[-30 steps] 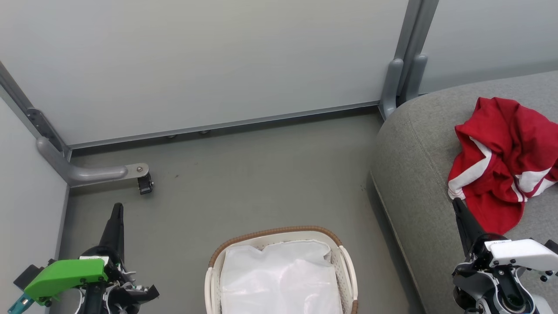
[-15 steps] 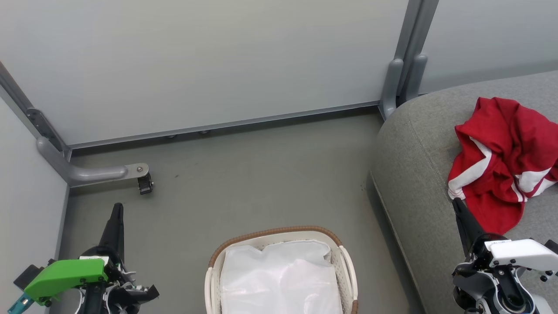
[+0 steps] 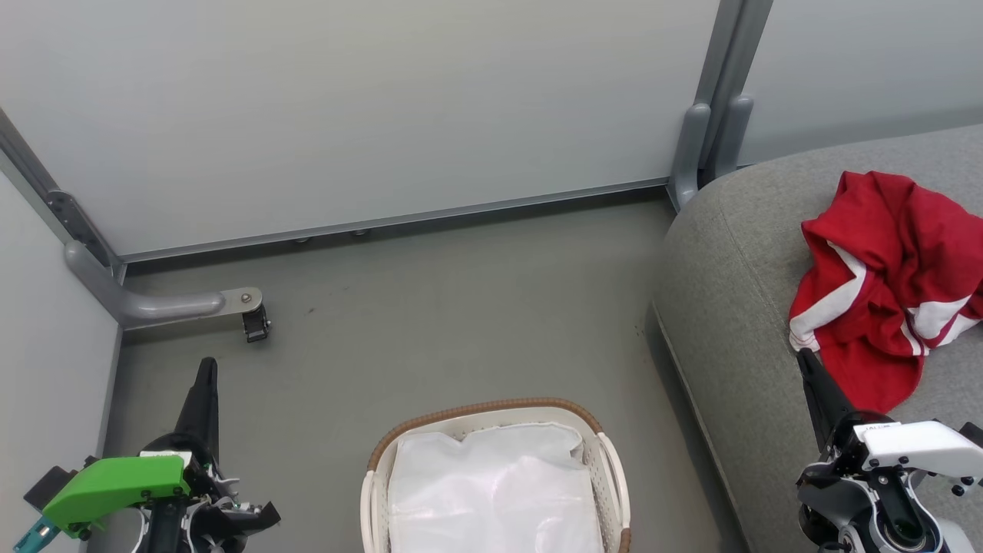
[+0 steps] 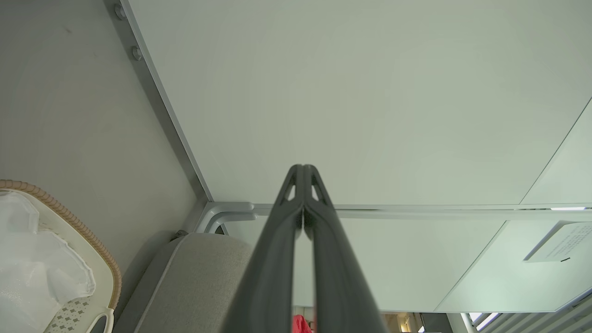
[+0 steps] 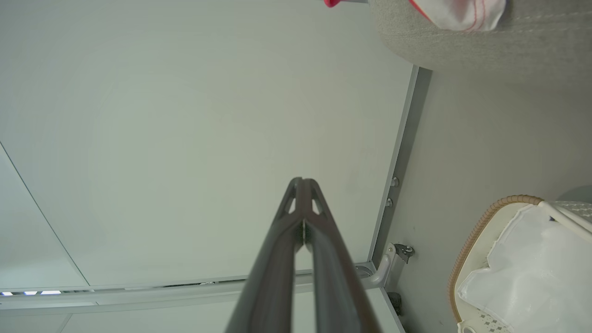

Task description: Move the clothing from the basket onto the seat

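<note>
On smooth grey floor (image 3: 430, 322): oval white perforated laundry basket (image 3: 491, 404) with brown woven rim, standing upright, white lining inside. To its right, apart from it, on same floor: large grey woven-fabric seat (image 3: 729, 322). On seat, near rounded edge: crumpled red garment (image 3: 898, 253) with white stripes.

The left gripper (image 3: 206, 367) has two long fingers (image 4: 277, 259) of dark matte plastic. They get thin toward the tip, and each one has a small triangular hole near its end. Behind them sits a bright green cover (image 3: 115, 482) with a teal part (image 3: 27, 535) at its outer end, and some thin pale cables (image 3: 224, 501) beside it. The right gripper (image 3: 803, 357) has the same dark fingers, but there the white cover (image 3: 918, 445) has small black screws (image 3: 957, 481) and a round grey ring (image 3: 906, 534) below it.
</note>
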Robot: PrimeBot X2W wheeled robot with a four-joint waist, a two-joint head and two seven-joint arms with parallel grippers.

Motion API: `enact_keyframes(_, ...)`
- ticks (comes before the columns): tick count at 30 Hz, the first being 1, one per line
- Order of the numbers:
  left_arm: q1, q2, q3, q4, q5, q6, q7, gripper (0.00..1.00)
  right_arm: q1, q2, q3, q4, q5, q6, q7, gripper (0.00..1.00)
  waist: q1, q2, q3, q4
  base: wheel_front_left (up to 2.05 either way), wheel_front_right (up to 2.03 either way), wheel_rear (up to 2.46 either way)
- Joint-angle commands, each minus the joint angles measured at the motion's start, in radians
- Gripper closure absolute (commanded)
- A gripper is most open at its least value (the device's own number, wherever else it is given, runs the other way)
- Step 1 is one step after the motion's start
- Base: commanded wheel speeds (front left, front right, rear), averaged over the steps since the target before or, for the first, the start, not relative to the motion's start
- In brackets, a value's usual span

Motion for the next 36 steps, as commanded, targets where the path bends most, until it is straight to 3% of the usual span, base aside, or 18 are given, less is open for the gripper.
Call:
enact_keyframes(1, -0.013, 0.007, 0.002, -0.002, -0.003, -0.005, 0.003, 1.0, -0.008, -0.006, -0.002, -0.003, 0.004, 0.0, 0.003, 1.0, 0.0, 0.0, 0.0, 0.0, 0.0, 0.0, 0.0)
enact_keyframes(36, -0.013, 0.007, 0.002, -0.002, -0.003, -0.005, 0.003, 1.0, -0.008, -0.006, -0.002, -0.003, 0.004, 0.0, 0.003, 1.0, 0.0, 0.0, 0.0, 0.0, 0.0, 0.0, 0.0)
